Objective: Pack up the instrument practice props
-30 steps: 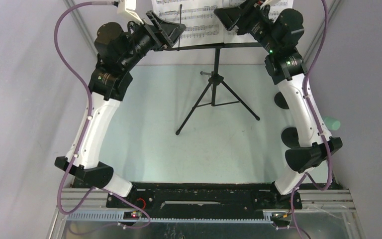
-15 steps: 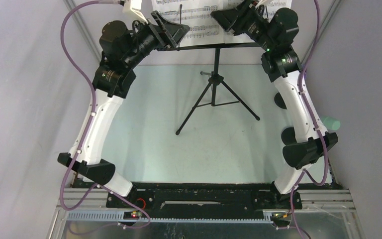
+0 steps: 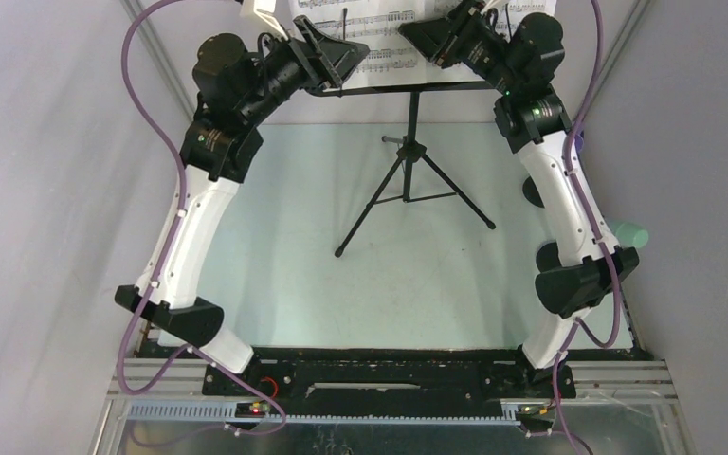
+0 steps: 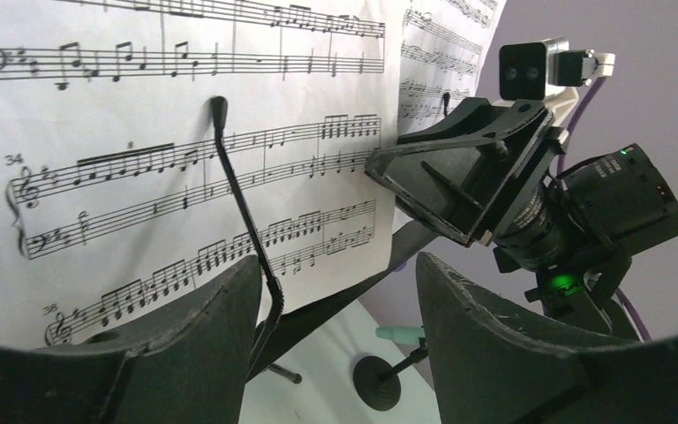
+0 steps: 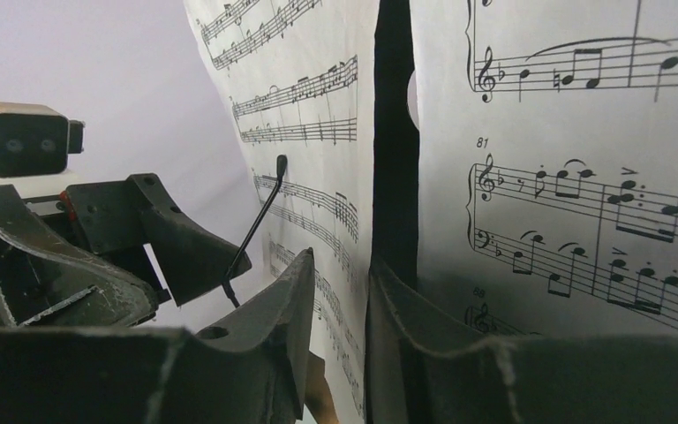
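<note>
The black tripod music rack (image 3: 408, 180) stands mid-table, its plate at the far edge carrying white sheet-music pages (image 3: 379, 43). My left gripper (image 3: 346, 52) is open and empty right in front of the left page (image 4: 141, 132) and its black wire page holder (image 4: 243, 203). My right gripper (image 3: 422, 36) faces the pages too. In its wrist view the gripper (image 5: 342, 261) has its jaws a narrow gap apart, and the left page's inner edge (image 5: 357, 177) shows in that gap. The mint-green microphone (image 3: 631, 230) sits on a round-based holder (image 4: 375, 384) at the right.
Two black round bases (image 3: 534, 190) (image 3: 550, 254) stand behind the right arm near the table's right edge. The tripod legs (image 3: 370, 223) spread over the middle of the pale-green table (image 3: 284, 265). Grey walls close in on both sides.
Both arms have moved slightly toward each other. The left gripper has shifted right toward the pages, and the right gripper has moved slightly left.
</note>
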`<state>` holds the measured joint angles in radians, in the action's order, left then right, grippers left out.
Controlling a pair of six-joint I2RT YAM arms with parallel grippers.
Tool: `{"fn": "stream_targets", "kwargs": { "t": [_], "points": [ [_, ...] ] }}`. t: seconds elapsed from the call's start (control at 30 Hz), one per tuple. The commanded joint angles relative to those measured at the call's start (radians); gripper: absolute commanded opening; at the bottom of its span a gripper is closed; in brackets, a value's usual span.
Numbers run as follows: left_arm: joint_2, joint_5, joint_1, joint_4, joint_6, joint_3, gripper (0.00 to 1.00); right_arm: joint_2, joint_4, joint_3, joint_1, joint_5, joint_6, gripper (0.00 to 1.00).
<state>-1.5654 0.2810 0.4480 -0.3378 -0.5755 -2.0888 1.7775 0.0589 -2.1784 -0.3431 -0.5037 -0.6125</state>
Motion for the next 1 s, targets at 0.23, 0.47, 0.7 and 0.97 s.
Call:
{"fn": "stream_targets", "kwargs": {
  "t": [0.23, 0.47, 0.7, 0.97],
  "points": [
    [-0.036, 0.031, 0.021, 0.028, 0.017, -0.081, 0.59, 0.009, -0.025, -0.066, -0.02, -0.012, 0.024, 0.34],
    [-0.044, 0.013, 0.021, 0.026, 0.022, -0.083, 0.43, 0.008, -0.019, -0.071, -0.024, -0.016, 0.038, 0.24],
    [-0.022, -0.002, 0.021, 0.028, 0.043, -0.083, 0.06, -0.007, -0.019, -0.078, -0.033, -0.029, 0.069, 0.09],
    [0.022, -0.03, 0.02, 0.059, 0.066, -0.043, 0.0, -0.102, 0.036, -0.034, -0.092, 0.083, 0.251, 0.0]
  ]
}}
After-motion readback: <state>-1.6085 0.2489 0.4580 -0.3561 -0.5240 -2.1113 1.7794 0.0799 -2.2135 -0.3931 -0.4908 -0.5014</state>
